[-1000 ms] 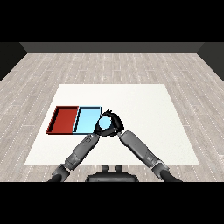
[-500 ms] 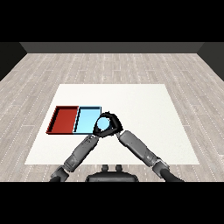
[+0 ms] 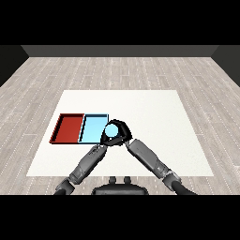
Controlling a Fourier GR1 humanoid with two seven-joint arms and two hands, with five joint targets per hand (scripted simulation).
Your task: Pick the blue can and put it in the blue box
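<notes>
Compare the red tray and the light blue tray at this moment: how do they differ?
Colour: the red tray is dark red inside, the light blue tray pale blue. Position: the red tray lies on the outer left, the blue tray beside it, nearer the table's middle. Nearness to the action: the left hand, at the blue can, overlaps the blue tray's right edge in the head view, while the red tray stands apart from it. Both are shallow, rectangular and hold nothing visible.

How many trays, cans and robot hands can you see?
Trays: 2, the red tray and the light blue tray
Cans: 1, the blue can
Hands: 2, the right hand and the left hand
Total: 5
</notes>
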